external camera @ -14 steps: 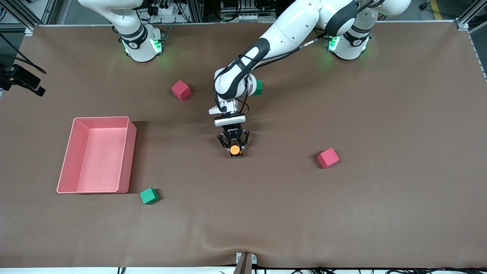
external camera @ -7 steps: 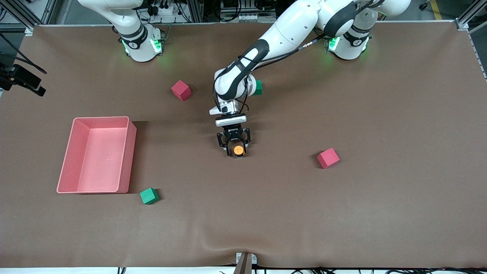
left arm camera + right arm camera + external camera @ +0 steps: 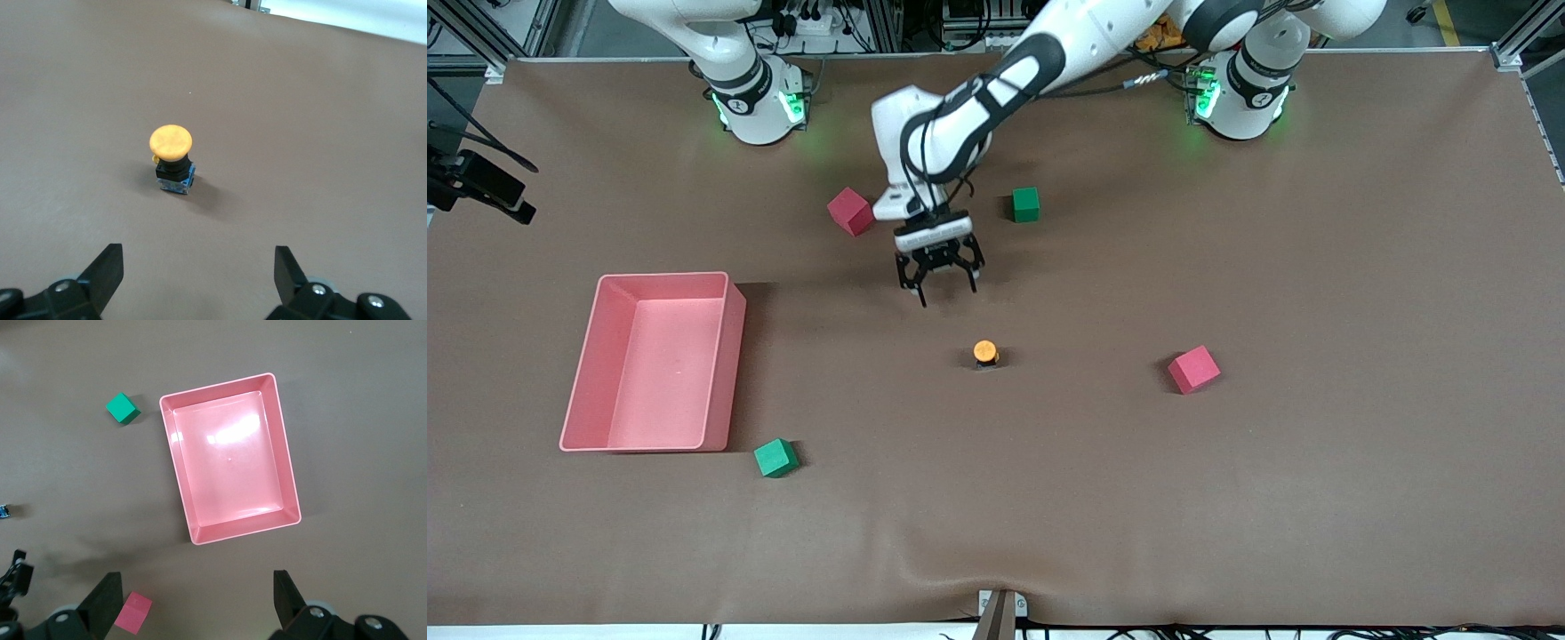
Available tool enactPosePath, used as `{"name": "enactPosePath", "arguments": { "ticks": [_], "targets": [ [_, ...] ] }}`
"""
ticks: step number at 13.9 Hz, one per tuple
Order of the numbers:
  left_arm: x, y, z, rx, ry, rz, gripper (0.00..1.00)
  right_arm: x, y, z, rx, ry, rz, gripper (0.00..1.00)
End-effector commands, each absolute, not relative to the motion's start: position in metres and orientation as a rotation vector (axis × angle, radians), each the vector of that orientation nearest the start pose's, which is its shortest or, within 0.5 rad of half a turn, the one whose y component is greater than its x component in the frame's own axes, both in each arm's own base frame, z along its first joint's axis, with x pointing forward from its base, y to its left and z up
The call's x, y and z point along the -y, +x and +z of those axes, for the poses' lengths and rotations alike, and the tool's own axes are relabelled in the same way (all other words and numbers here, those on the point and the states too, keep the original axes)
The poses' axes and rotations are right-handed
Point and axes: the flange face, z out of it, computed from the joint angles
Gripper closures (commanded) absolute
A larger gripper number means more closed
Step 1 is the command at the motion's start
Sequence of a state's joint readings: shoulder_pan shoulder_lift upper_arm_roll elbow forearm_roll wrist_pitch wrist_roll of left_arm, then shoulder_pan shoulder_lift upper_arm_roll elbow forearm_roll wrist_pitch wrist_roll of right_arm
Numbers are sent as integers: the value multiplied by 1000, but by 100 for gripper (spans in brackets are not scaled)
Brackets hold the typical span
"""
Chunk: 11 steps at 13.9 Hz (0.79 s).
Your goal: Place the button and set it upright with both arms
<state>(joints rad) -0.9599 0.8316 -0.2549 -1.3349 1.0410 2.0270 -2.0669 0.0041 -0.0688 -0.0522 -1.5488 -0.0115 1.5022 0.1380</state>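
The button [image 3: 984,353] stands upright on the brown table, orange cap on top, black body and bluish end below. The left wrist view shows it [image 3: 172,160] standing free. My left gripper [image 3: 947,293] is open and empty, in the air over bare table between the button and the robots' bases, apart from the button. In its own view its fingers [image 3: 198,257] are spread wide with nothing between them. My right gripper [image 3: 197,600] is open and empty, high over the table beside the pink tray; it is at the left edge of the front view.
A pink tray [image 3: 663,277] stands toward the right arm's end and also shows in the right wrist view [image 3: 289,480]. Pink cubes [image 3: 850,211] [image 3: 1193,369] and green cubes [image 3: 1025,204] [image 3: 775,458] lie scattered around the button.
My left gripper opened, let go of the button, and rose and drew back toward the bases. The button stays upright where it was set. The green cube near the bases is now uncovered.
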Motion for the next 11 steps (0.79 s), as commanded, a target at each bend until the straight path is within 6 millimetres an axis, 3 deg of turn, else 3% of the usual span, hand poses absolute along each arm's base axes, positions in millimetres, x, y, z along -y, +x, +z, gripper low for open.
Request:
{"name": "enactPosePath", "arguments": {
  "ticks": [1,3,6,8,11],
  "targets": [
    [645,354,331,664,-2910,-951,0,26,523,667,-278,-3153,-33,0],
    [623,373,387,669,-2930,-805,0,26,522,668,-278,-3153,-35,0],
    [573,418,459,694,-2962,-671,0,27,523,667,-280,-3153,-33,0],
    [525,453,504,680,-2985,-573,0,27,523,667,-280,-3153,-33,0],
    [448,494,555,593,-3001,-457,0,26,523,667,-275,-3153,-33,0]
  ]
}}
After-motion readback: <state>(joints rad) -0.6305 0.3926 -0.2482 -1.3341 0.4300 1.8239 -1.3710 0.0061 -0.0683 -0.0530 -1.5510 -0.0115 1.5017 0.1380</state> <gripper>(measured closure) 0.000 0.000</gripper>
